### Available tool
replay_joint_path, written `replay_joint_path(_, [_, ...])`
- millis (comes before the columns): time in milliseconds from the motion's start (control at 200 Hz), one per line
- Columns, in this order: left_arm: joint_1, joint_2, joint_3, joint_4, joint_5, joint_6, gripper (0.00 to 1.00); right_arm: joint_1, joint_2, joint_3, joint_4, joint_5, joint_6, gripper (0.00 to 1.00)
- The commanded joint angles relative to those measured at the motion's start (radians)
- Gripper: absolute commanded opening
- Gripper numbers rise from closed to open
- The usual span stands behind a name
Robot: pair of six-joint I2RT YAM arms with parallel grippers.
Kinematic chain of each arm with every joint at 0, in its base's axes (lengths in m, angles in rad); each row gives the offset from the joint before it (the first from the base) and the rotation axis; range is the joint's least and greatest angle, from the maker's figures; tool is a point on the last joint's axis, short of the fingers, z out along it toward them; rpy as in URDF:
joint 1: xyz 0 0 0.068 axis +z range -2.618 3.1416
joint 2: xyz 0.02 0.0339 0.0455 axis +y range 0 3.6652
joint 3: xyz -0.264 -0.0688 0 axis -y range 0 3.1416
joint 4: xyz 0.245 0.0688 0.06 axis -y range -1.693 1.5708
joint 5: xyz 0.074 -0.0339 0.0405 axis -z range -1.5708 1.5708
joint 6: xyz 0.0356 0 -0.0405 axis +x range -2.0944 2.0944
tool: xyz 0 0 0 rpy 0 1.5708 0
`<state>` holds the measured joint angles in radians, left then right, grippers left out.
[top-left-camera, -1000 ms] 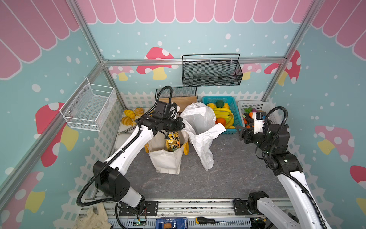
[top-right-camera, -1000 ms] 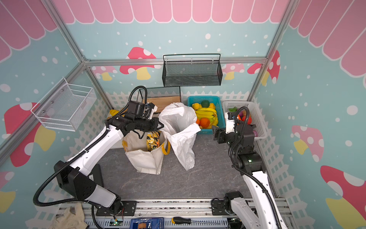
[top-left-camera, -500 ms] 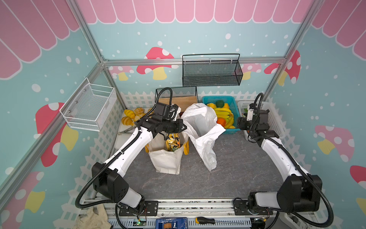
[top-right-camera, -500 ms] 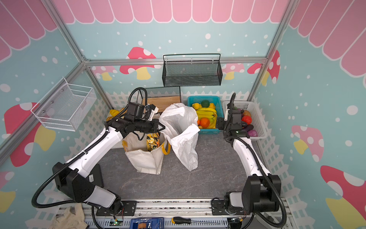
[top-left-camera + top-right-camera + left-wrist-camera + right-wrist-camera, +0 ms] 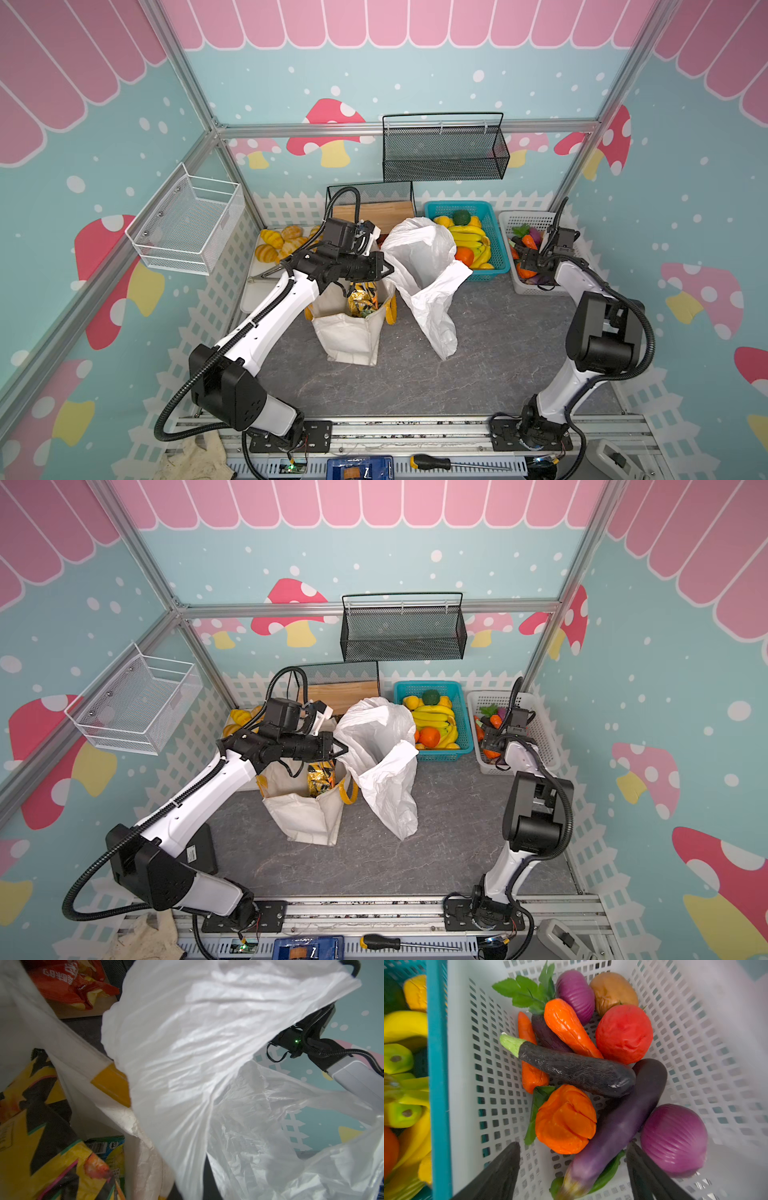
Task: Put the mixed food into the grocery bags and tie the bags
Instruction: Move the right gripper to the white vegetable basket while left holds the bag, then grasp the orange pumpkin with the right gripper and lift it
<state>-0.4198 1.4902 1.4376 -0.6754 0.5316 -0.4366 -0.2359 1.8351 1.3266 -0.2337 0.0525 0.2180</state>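
Purple eggplant (image 5: pixel 616 1126) is lying between wide-open jaws of my right end effector (image 5: pixel 573 1145), inside white basket (image 5: pixel 695 1043), orange pumpkin (image 5: pixel 564 1120) just beside. My left end effector (image 5: pixel 384 269) is sitting closed against white plastic bag (image 5: pixel 424 266) rim, canvas tote (image 5: pixel 353 336) below.

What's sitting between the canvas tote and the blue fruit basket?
The white plastic bag, standing open on the table between the tote and the blue basket. Both top views show it.
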Motion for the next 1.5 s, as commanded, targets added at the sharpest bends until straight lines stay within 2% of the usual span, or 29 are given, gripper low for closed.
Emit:
replay_joint_path(0, [0.005,-0.031,-0.016,0.028,0.015,-0.007,0.00,-0.009,0.054,0.062,-0.047,0.007,-0.037,0.82])
replay_joint_path(325, [0.005,-0.025,-0.023,0.030,0.002,-0.007,0.00,-0.034,0.211,0.164,-0.051,-0.068,-0.038,0.79])
replay_joint_path(565, [0.005,-0.019,-0.022,0.030,-0.001,-0.007,0.00,-0.036,0.269,0.201,-0.046,-0.108,-0.035,0.77])
replay_joint_path(595, [0.029,-0.018,-0.022,0.030,0.000,-0.008,0.00,-0.036,0.271,0.202,-0.045,-0.110,-0.035,0.75])
replay_joint_path(811, [0.036,-0.015,-0.023,0.030,0.001,-0.010,0.00,-0.042,0.232,0.190,-0.030,-0.124,-0.039,0.54])
replay_joint_path(916, [0.036,-0.012,-0.023,0.030,0.002,-0.010,0.00,-0.043,0.162,0.146,-0.002,-0.148,-0.028,0.45])
replay_joint_path(1021, [0.038,-0.007,-0.023,0.030,0.008,-0.010,0.00,-0.042,0.073,0.077,0.033,-0.166,-0.009,0.40])
replay_joint_path(1116, [0.038,-0.005,-0.024,0.034,0.019,-0.013,0.00,-0.042,-0.070,-0.015,0.085,-0.204,0.024,0.37])
replay_joint_path(1291, [0.038,-0.001,-0.032,0.055,0.048,-0.026,0.00,-0.023,-0.362,-0.257,0.225,-0.381,0.118,0.33])
replay_joint_path(1391, [0.038,0.002,-0.041,0.080,0.071,-0.039,0.00,0.054,-0.529,-0.375,0.274,-0.472,0.141,0.32])
replay_joint_path(1496, [0.038,0.007,-0.051,0.108,0.109,-0.054,0.00,0.168,-0.624,-0.396,0.264,-0.537,0.113,0.32])
